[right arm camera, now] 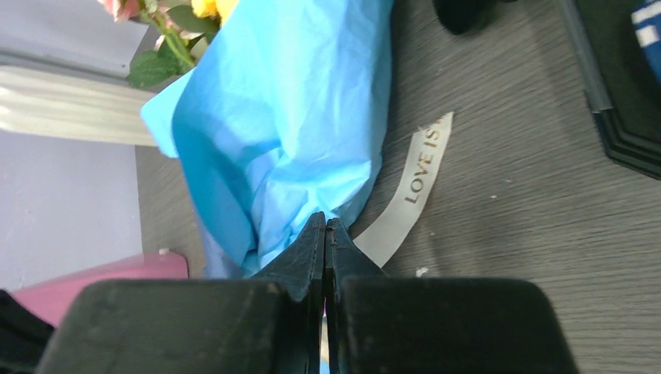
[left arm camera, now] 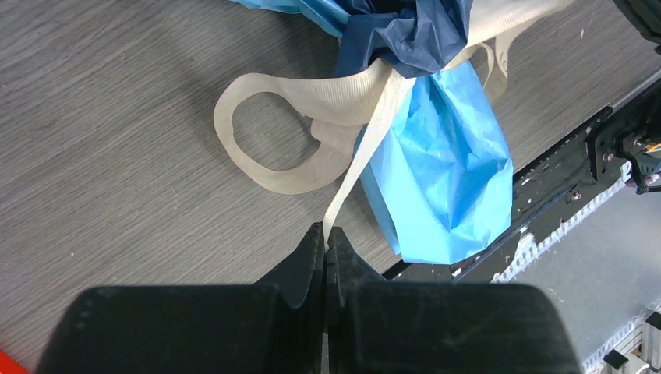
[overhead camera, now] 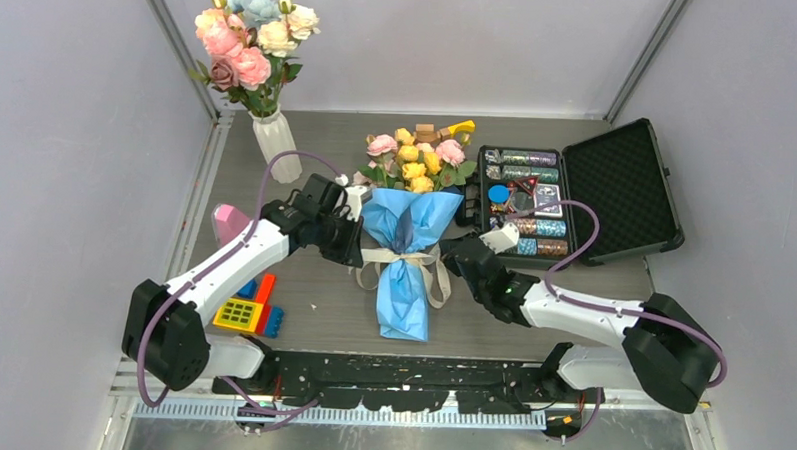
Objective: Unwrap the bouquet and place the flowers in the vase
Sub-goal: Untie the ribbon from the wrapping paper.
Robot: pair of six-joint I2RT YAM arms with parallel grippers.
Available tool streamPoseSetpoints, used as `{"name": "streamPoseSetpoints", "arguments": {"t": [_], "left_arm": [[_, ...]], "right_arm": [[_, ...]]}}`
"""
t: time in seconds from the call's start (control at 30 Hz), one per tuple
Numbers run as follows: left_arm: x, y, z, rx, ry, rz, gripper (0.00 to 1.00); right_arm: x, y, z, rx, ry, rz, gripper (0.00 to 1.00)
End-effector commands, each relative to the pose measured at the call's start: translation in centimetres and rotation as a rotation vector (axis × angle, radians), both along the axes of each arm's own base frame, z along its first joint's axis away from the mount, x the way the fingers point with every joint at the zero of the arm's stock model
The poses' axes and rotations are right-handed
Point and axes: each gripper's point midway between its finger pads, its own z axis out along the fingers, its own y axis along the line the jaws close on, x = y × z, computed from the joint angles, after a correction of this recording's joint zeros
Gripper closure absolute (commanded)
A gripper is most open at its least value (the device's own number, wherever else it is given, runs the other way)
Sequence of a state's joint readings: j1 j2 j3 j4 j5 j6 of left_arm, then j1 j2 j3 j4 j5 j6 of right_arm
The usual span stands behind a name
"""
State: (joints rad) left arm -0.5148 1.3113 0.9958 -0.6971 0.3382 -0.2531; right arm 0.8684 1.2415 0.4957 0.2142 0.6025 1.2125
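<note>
The bouquet [overhead camera: 407, 247] lies mid-table, wrapped in light blue paper [left arm camera: 444, 171] with a cream ribbon [left arm camera: 273, 86] tied around its waist. Its flowers [overhead camera: 417, 161], yellow and pink roses, point toward the back. My left gripper [left arm camera: 326, 230] is shut on a ribbon tail that runs taut up to the knot. It sits at the wrap's left side [overhead camera: 352, 233]. My right gripper [right arm camera: 325, 222] is shut, its tips against the blue wrap [right arm camera: 288, 117]; I cannot tell whether paper is pinched. A loose ribbon tail [right arm camera: 413, 191] lies beside it. The white ribbed vase [overhead camera: 277, 146] stands back left, holding bigger blooms.
An open black case [overhead camera: 575, 201] of chips stands right of the bouquet. A pink cone block [overhead camera: 230, 221] and coloured toy bricks [overhead camera: 251, 310] lie under the left arm. A wooden and yellow toy [overhead camera: 448, 132] sits behind the flowers. The table's near rail [left arm camera: 561, 171] is close to the wrap's tip.
</note>
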Motion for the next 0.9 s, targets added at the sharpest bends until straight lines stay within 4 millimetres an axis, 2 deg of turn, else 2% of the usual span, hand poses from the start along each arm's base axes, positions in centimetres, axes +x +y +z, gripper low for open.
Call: {"name": "streamPoseSetpoints", "arguments": {"t": [0.0, 0.2, 0.27, 0.4, 0.53, 0.57, 0.63, 0.7, 0.87], "left_arm": [[0.3, 0.4, 0.8, 0.002, -0.042, 0.002, 1.0], [0.3, 0.4, 0.7, 0.003, -0.04, -0.001, 1.0], [0.3, 0.4, 0.6, 0.005, -0.038, -0.002, 1.0], [0.3, 0.4, 0.5, 0.007, -0.037, -0.006, 1.0], [0.3, 0.5, 0.2, 0.018, -0.035, -0.004, 1.0], [0.3, 0.5, 0.2, 0.02, -0.034, -0.005, 1.0], [0.3, 0.5, 0.1, 0.021, -0.032, -0.007, 1.0], [0.4, 0.5, -0.1, 0.025, -0.029, -0.008, 1.0], [0.4, 0.5, -0.1, 0.028, -0.027, -0.011, 1.0]], "right_arm": [[-0.7, 1.6, 1.6, -0.014, -0.001, 0.106, 0.99], [-3.9, 5.3, -0.9, 0.062, 0.108, 0.284, 0.99], [-5.1, 7.0, -0.8, 0.079, 0.115, 0.349, 0.99], [-6.3, 8.1, -0.1, 0.085, 0.107, 0.411, 0.95], [-6.3, 6.4, 1.3, 0.047, 0.084, 0.375, 0.77], [-6.1, 5.7, 2.0, 0.04, 0.063, 0.352, 0.68], [-6.0, 3.9, 2.1, -0.014, 0.064, 0.305, 0.57], [-5.9, 2.3, 3.0, -0.036, 0.041, 0.268, 0.47], [-5.3, -0.5, 2.0, -0.048, 0.06, 0.199, 0.36]]}}
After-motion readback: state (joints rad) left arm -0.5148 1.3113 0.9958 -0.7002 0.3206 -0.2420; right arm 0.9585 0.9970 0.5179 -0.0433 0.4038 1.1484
